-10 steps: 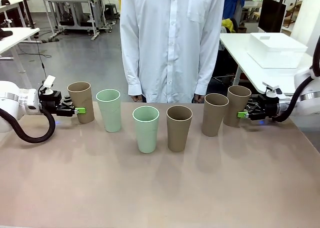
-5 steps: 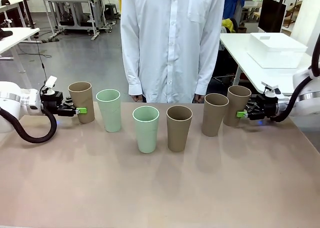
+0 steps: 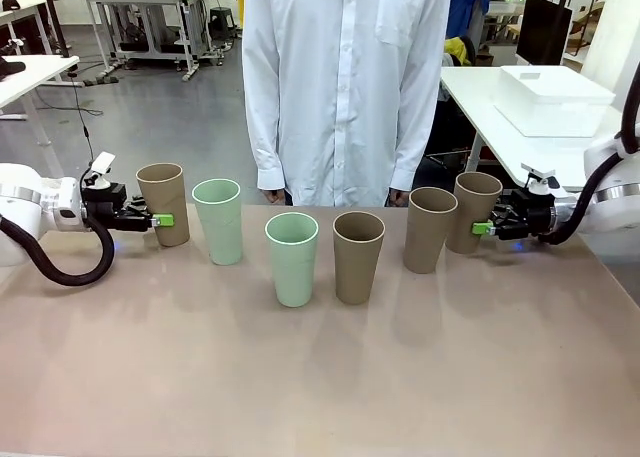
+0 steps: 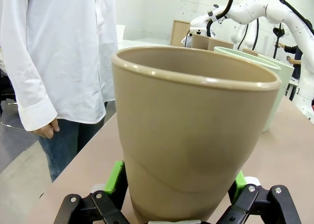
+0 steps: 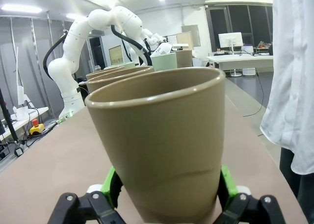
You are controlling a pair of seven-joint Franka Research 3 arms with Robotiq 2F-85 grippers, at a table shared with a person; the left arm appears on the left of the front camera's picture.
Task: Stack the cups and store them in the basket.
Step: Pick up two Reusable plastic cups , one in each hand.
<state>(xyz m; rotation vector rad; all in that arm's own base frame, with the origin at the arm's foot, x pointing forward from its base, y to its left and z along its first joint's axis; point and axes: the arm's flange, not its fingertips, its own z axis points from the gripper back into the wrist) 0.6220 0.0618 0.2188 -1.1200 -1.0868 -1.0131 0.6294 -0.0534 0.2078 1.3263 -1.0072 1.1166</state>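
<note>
**Both end cups gripped, four standing free**

All places are given from the front mint cup (image 3: 292, 259), which stands upright on the table (image 3: 320, 377) in front of the person (image 3: 345, 77).

Farthest to its left, the left gripper (image 3: 160, 220) is clenched on the leftmost tan cup (image 3: 163, 197), with green pads (image 4: 116, 177) pressed on either side of the cup's lower wall. Nearer on that side and slightly farther back, the second mint cup (image 3: 218, 220) stands free. Just beside the landmark on its right is the middle tan cup (image 3: 358, 257). Farther right the next tan cup (image 3: 428, 229) stands upright. Beyond it the right gripper (image 3: 482, 228) grasps the rightmost tan cup (image 3: 474, 207) low down. Well behind and to the right, the basket (image 3: 553, 99) sits on a separate white table.
</note>
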